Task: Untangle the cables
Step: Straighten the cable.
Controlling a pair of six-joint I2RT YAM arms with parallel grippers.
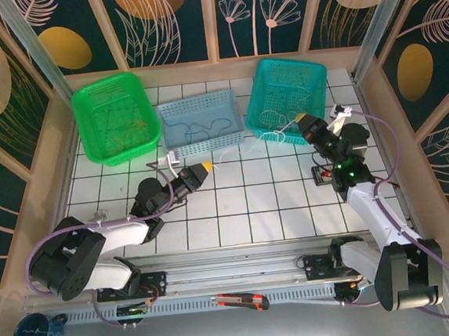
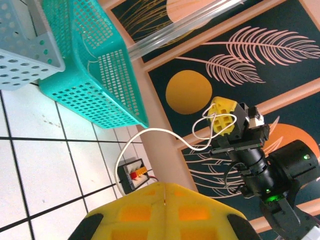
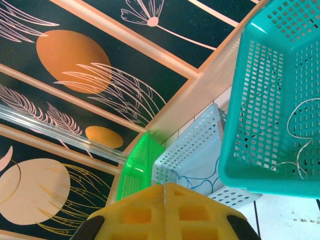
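The white cable (image 2: 152, 130) hangs in the air between the two grippers. Its upper end makes small loops at the tips of the right gripper (image 2: 222, 116). From there it goes down in a long bow to the left gripper, and a small black box (image 2: 134, 175) stands on the tiles. The yellow fingers of the right gripper are pressed together, and the white cable is caught between them. This gripper is just in front of the teal basket (image 1: 285, 100), near its front wall.

Inside the teal basket there lies more white wire (image 3: 300, 135) in loose curves. I cannot tell whether it belongs to the same cable. The dark cable (image 1: 205, 126) lies apart from it, in the light blue basket (image 1: 201, 123), which stands between the teal basket and the green basket (image 1: 118, 118). The three baskets stand in one row at the far side of the table.

The left gripper (image 1: 206, 169) is above the tiles in front of the light blue basket, well apart from the right gripper and pointing toward it. Its yellow fingers are pressed together with the white cable between them.

On the near rail, between the two arm bases, lies a red and black cutter knife (image 1: 240, 300).
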